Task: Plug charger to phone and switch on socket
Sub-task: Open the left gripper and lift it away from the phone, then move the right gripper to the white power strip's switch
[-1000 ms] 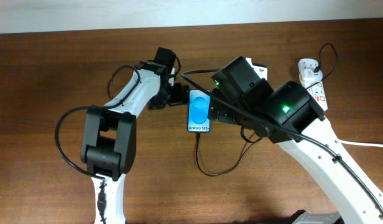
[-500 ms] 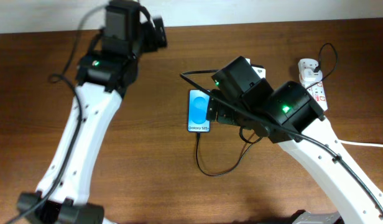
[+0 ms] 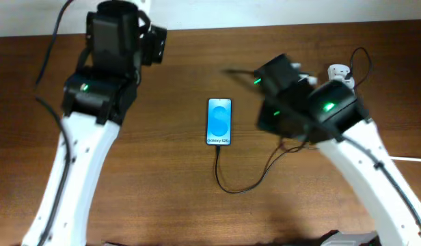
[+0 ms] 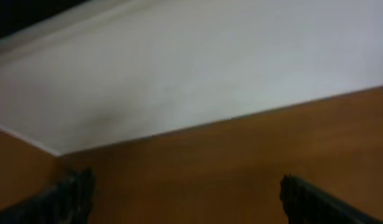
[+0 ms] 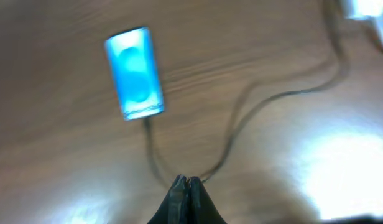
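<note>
Right pincer (image 5: 186, 182) withdrawn from phone (image 3: 219, 121), closed; charger (image 3: 227, 183) plugged; left pincer (image 4: 185, 199) apart.

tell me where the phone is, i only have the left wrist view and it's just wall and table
Observer: The phone lies flat mid-table with its screen lit, and neither hand touches it.
Operator: is the charger in
Observer: The charger meets the phone's bottom edge and looks plugged in, though I can't confirm it's fully seated.
Operator: what's the right hand doing
Observer: The right hand is shut and empty, above the charger's loop.
</note>
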You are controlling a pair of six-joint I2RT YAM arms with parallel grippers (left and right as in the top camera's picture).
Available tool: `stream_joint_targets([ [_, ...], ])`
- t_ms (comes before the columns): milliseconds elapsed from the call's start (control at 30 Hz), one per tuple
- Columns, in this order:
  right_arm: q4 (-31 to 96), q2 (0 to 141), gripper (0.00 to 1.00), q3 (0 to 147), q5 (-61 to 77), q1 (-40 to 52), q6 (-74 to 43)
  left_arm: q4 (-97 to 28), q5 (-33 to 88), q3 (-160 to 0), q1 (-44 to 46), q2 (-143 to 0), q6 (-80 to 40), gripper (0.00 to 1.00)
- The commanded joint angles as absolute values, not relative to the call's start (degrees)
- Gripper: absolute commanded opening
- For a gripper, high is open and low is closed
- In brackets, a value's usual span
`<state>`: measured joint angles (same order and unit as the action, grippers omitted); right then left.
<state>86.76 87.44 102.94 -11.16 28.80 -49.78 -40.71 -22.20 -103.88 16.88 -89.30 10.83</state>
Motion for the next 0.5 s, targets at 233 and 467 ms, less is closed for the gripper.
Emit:
stream_joint_targets([
  [233,90.4,88.2,0.04,102.8,-13.3,-1.9,-46.7,-31.4,-23.4,-80.1,8.4,-56.2,12.6,1.0],
  [467,89.9,89.5,0.16,102.8,-9.6,-10.2,-46.8,-22.4,-23.4,-71.3,-7.9,-39.9,16.3,0.99],
])
